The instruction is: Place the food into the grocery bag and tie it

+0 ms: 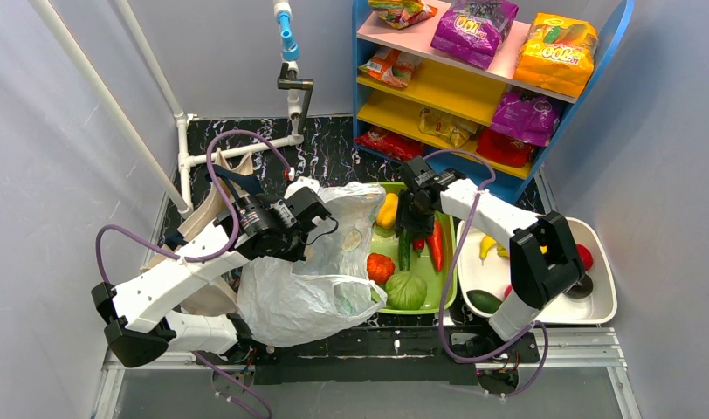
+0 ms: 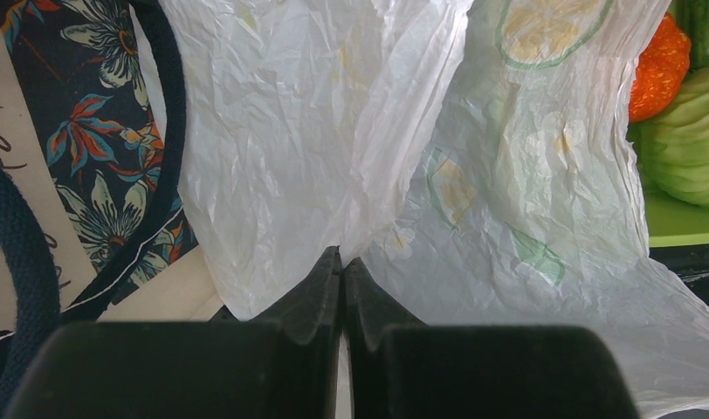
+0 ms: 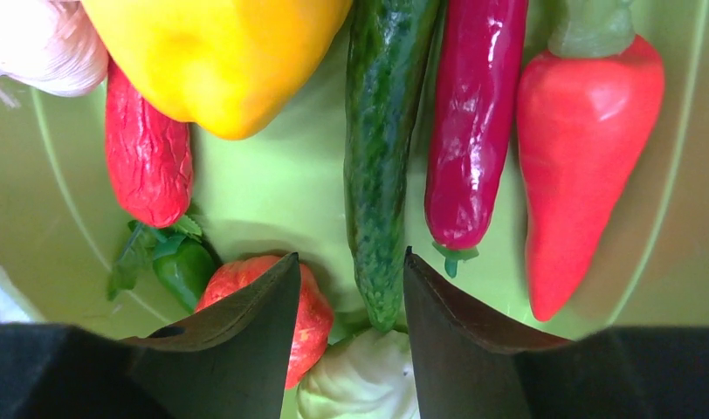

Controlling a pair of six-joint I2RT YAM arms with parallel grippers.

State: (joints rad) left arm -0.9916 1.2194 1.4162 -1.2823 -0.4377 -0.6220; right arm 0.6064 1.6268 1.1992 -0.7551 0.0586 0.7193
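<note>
My left claw (image 2: 343,260) pinched tight on thin crinkly white plastic grocery bag (image 2: 316,131); bag slumps against left side of lime-green plastic tray (image 3: 272,192). My right claw (image 3: 351,271) spread wide, hovering over long dark-green cucumber (image 3: 382,175) in that tray

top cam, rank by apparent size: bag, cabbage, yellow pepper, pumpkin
1. bag
2. cabbage
3. yellow pepper and pumpkin: they look about alike, so not ranked.
</note>
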